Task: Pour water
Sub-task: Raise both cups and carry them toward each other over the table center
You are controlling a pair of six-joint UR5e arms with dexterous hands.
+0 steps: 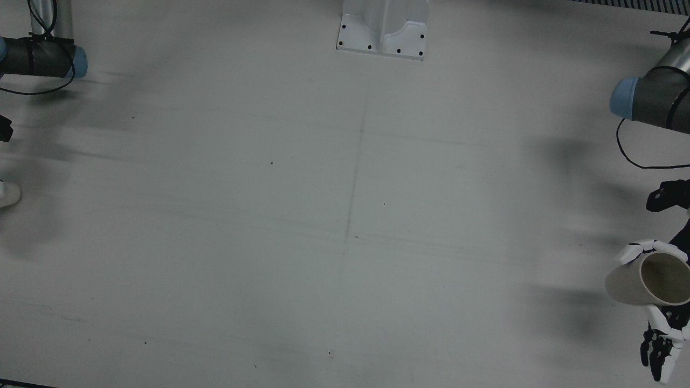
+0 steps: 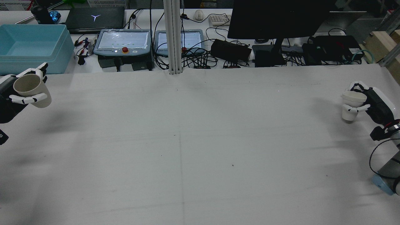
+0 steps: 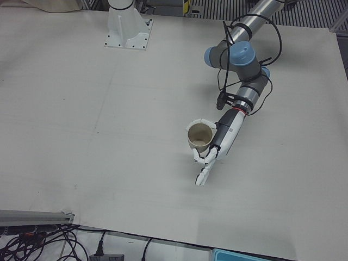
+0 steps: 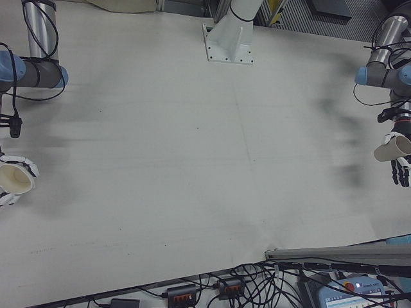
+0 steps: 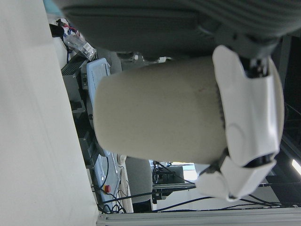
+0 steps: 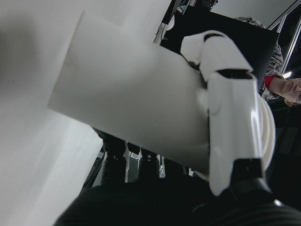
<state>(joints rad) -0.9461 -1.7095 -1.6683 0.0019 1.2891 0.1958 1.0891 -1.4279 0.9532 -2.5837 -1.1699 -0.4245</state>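
Two paper cups are being held above the white table [image 2: 200,150], one in each hand, at opposite edges of the station and well apart. In the rear view, at the far left, a beige paper cup [image 2: 32,90] is being gripped by the left hand [image 2: 18,93], whose white fingers [image 2: 28,99] are wrapped around the cup wall near the rim; the cup is being tilted, its open mouth turned up and toward the camera and its base pointing down toward the table centre. Behind it, a light blue bin [image 2: 32,47] is being seen on the far bench, followed to the right by two teach pendants [image 2: 123,42], an aluminium post [image 2: 172,37] and a dark monitor [image 2: 278,18]. At the far right of that view, a white paper cup [image 2: 351,106] is being clasped by the right hand [image 2: 364,101], roughly upright, with its rim uppermost and its base just above the table. In the left-front view the beige cup's interior is being shown, and no water can be made out in it. In the right-front view the white cup is being seen at the left edge, its mouth facing the camera. Whether either cup is holding liquid cannot be told.
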